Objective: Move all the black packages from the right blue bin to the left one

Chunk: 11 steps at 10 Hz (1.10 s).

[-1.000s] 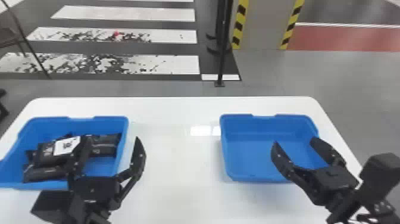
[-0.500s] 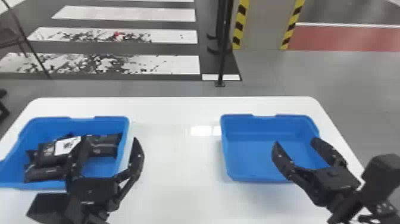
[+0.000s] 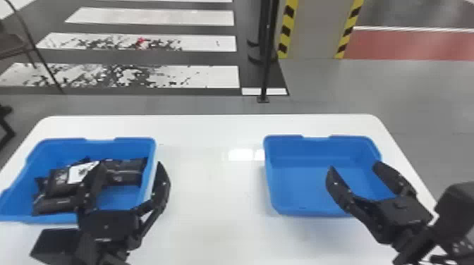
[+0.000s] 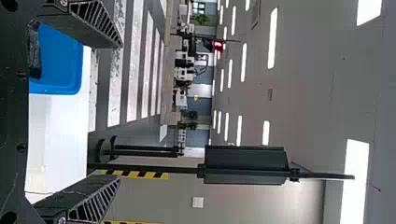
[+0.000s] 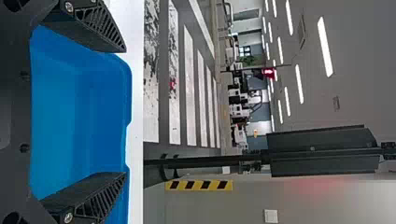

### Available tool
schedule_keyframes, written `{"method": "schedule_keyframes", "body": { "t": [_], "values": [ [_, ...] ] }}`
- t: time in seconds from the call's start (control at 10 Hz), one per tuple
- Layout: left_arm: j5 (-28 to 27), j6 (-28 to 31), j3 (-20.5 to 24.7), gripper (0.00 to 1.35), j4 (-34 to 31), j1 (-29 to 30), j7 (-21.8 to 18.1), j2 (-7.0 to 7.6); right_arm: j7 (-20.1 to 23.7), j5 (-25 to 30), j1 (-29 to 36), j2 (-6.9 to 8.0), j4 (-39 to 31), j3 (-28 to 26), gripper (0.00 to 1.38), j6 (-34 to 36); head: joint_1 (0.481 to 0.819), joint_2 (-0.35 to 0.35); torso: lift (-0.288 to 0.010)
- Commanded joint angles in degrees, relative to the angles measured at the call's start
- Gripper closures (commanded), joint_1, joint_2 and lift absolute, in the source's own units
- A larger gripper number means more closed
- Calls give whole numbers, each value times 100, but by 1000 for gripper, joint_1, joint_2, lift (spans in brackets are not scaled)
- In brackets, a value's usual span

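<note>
My left gripper (image 3: 128, 172) is open over the near right part of the left blue bin (image 3: 121, 143), its fingers apart with nothing between them. Several black packages (image 3: 127, 171) lie in that bin, one with a white label, partly behind the gripper. The right blue bin (image 3: 299, 190) holds no package; my right gripper (image 3: 354, 169) stands open above its near right part. In the left wrist view, the left gripper (image 4: 114, 112) has widely parted fingers, with a bit of the left bin (image 4: 60, 58) beside them. In the right wrist view, the right gripper (image 5: 123, 112) spans the right bin (image 5: 79, 112).
Both bins stand on a white table (image 3: 211, 211), with a stretch of tabletop between them. Beyond its far edge are a black pole (image 3: 267, 63) on the floor and a pillar with yellow-black stripes (image 3: 287, 30).
The left gripper has shifted very slightly to the left. The right gripper has hardly moved, and the packages lie as before.
</note>
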Motion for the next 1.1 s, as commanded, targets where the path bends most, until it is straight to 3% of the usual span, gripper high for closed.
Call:
{"method": "schedule_keyframes", "body": {
  "t": [0.0, 1.0],
  "values": [
    [0, -1, 4, 44, -8, 5, -2, 0, 7, 0, 11, 0, -21, -18, 87, -22, 695, -35, -154],
    [0, -57, -30, 73, -8, -24, -2, 9, 7, 12, -18, 0, 36, 16, 88, -36, 695, -35, -154]
  ]
}}
